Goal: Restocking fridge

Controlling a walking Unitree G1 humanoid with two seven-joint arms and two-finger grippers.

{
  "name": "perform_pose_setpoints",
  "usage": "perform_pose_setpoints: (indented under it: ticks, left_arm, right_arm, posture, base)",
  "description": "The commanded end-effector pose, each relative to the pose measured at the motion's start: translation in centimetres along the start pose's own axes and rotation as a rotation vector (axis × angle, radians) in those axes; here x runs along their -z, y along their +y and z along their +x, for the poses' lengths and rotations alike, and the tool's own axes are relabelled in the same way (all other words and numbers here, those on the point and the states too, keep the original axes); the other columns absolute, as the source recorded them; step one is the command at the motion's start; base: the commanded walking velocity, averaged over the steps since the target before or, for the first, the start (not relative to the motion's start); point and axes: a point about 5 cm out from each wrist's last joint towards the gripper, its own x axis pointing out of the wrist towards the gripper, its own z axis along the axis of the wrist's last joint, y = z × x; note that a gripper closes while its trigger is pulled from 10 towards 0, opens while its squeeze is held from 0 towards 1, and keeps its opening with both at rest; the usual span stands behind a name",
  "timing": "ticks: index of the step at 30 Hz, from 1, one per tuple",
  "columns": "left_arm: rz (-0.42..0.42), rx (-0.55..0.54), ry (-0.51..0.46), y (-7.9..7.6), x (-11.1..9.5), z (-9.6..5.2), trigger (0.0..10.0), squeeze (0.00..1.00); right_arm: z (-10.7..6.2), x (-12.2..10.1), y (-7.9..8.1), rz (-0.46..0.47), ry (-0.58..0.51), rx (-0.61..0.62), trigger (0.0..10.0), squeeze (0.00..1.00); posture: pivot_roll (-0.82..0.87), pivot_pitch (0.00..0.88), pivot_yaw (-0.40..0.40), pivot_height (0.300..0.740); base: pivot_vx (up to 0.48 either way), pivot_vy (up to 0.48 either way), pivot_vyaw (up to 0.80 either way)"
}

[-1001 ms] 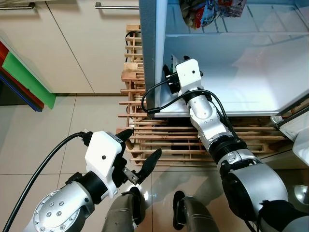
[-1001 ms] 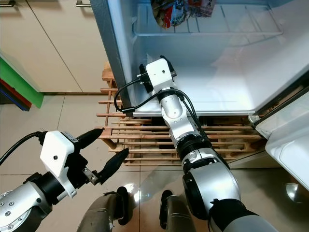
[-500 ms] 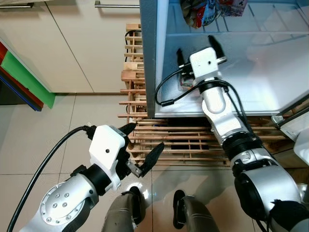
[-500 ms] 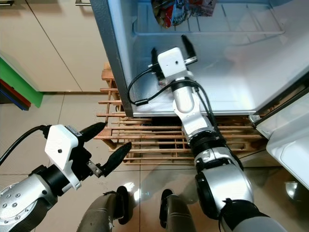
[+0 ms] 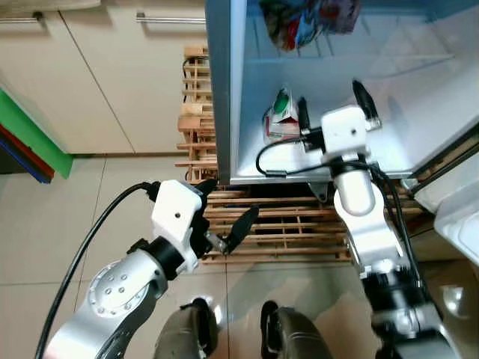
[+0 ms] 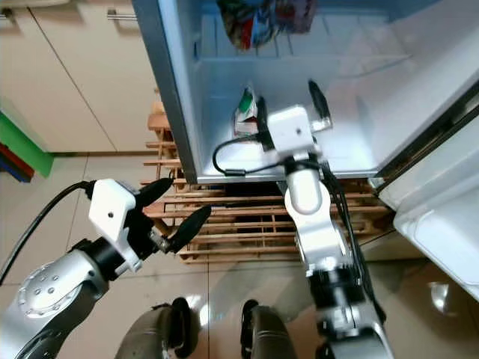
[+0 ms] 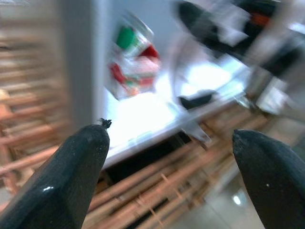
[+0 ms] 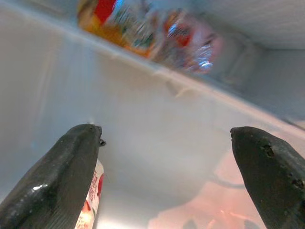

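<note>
A small red-and-white carton with a green cap (image 5: 281,120) stands on the fridge's white bottom shelf (image 5: 389,142), near the left wall. My right gripper (image 5: 329,97) is open inside the fridge, just right of the carton, with nothing between its fingers. In the right wrist view the carton's edge (image 8: 90,205) shows beside one finger. My left gripper (image 5: 230,198) is open and empty, low in front of the fridge over the wooden pallet. The left wrist view looks at the carton (image 7: 133,67) from outside.
Colourful bags (image 5: 307,22) lie on the wire shelf above. The fridge stands on a slatted wooden pallet (image 5: 292,224). Its open door (image 5: 456,209) is at the right. Beige cabinets (image 5: 112,75) are at the left. My feet (image 5: 194,333) stand on glossy tiles.
My right gripper has moved from the fridge's left wall to the right, leaving the carton standing uncovered on the shelf. The camera has shifted and the left gripper has moved a little.
</note>
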Motion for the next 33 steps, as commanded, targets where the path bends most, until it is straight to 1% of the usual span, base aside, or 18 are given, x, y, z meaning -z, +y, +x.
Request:
perform_pose_setpoints:
  ticks: [1,2,4,5,8,9,11,12,14,16,18,19,20,21,22,27,29,33]
  left_arm:
    - [-0.002,-0.031,-0.020,0.6,-0.2,0.0,10.0,0.00]
    - [0.018,-0.118,-0.080,1.8,-0.8,0.4,10.0,0.00]
    - [0.015,-0.156,-0.100,2.3,-1.0,0.4,10.0,0.00]
    - [-0.007,-0.204,-0.098,2.9,-0.7,0.3,10.0,0.00]
    - [-0.072,-0.390,-0.037,5.0,1.5,-1.2,10.0,0.00]
    - [-0.072,-0.390,-0.037,5.0,1.5,-1.2,10.0,0.00]
    - [-0.118,-0.526,-0.017,6.4,2.5,-2.1,10.0,0.00]
    - [-0.118,-0.526,-0.017,6.4,2.5,-2.1,10.0,0.00]
    - [-0.088,-0.645,0.005,7.7,3.5,-3.6,10.0,0.00]
    - [-0.067,-0.666,0.008,8.0,3.6,-4.0,10.0,0.00]
    - [0.049,-0.633,-0.033,7.8,2.6,-3.5,10.0,0.00]
    - [0.049,-0.633,-0.033,7.8,2.6,-3.5,10.0,0.00]
    - [0.090,-0.606,-0.059,7.6,2.0,-2.8,10.0,0.00]
    - [0.090,-0.606,-0.059,7.6,2.0,-2.8,10.0,0.00]
    - [0.157,-0.542,-0.102,6.7,0.8,-1.2,10.0,0.00]
    - [0.173,-0.525,-0.116,6.5,0.4,-0.4,10.0,0.00]
    - [0.164,-0.521,-0.119,6.8,0.4,0.2,10.0,0.00]
    - [0.167,-0.519,-0.126,6.9,0.4,0.4,10.0,0.00]
  right_arm:
    - [-0.3,-1.3,-0.7,0.028,-0.033,0.032,10.0,0.00]
    - [-2.5,-2.4,-2.1,0.080,-0.065,0.064,10.0,0.00]
    - [-3.1,-2.5,-2.5,0.097,-0.073,0.073,10.0,0.00]
    - [-3.5,-1.9,-2.8,0.091,-0.050,0.078,10.0,0.00]
    - [-6.0,1.0,-3.6,0.091,0.098,0.096,10.0,0.00]
    - [-6.0,1.0,-3.6,0.091,0.098,0.096,10.0,0.00]
    - [-7.6,2.2,-3.3,0.097,0.144,0.052,10.0,0.00]
    - [-7.6,2.2,-3.3,0.097,0.144,0.052,10.0,0.00]
    - [-8.7,3.3,-3.2,0.101,0.194,-0.021,10.0,0.00]
    - [-8.9,3.6,-3.2,0.114,0.216,-0.033,10.0,0.00]
    - [-9.5,4.6,-4.2,0.179,0.308,0.020,10.0,0.00]
    - [-9.5,4.6,-4.2,0.179,0.308,0.020,10.0,0.00]
    - [-9.8,5.0,-4.4,0.200,0.339,0.037,10.0,0.00]
    - [-9.8,5.0,-4.4,0.200,0.339,0.037,10.0,0.00]
    - [-9.7,5.7,-4.0,0.206,0.367,0.036,10.0,0.00]
    - [-9.4,5.9,-3.6,0.200,0.371,0.026,10.0,0.00]
    - [-8.9,6.0,-2.9,0.198,0.367,-0.003,10.0,0.00]
    - [-8.8,6.0,-2.8,0.203,0.371,-0.013,10.0,0.00]
  posture:
    - [0.02,0.055,-0.035,0.740]
    - [-0.01,0.000,-0.028,0.740]
    - [-0.01,0.000,-0.028,0.740]
    - [-0.04,0.000,-0.015,0.740]
    - [-0.05,0.000,-0.001,0.740]
    - [-0.05,0.000,-0.001,0.740]
    - [-0.07,0.000,0.007,0.740]
    - [-0.07,0.000,0.007,0.740]
    - [-0.09,0.000,0.015,0.740]
    - [-0.09,0.000,0.015,0.740]
    - [-0.08,0.000,0.010,0.740]
    - [-0.08,0.000,0.010,0.740]
    - [-0.08,0.000,0.013,0.740]
    - [-0.08,0.000,0.013,0.740]
    - [-0.08,0.000,0.027,0.740]
    - [-0.08,0.000,0.033,0.740]
    - [-0.09,0.000,0.040,0.740]
    - [-0.09,0.000,0.040,0.740]
  base:
    - [0.000,0.000,0.00]
    - [0.000,0.000,0.00]
    - [0.000,0.000,0.00]
    - [0.000,0.000,0.00]
    - [0.000,0.000,0.00]
    - [0.000,0.000,0.00]
    - [0.000,0.000,0.00]
    - [0.000,0.000,0.00]
    - [0.000,0.000,0.00]
    - [0.000,0.000,0.00]
    - [0.000,0.000,0.00]
    - [0.000,0.000,0.00]
    - [0.000,0.000,0.00]
    - [0.000,0.000,0.00]
    - [0.000,0.000,0.00]
    - [0.000,0.000,0.00]
    - [-0.339,0.000,0.00]
    - [-0.426,0.000,0.00]
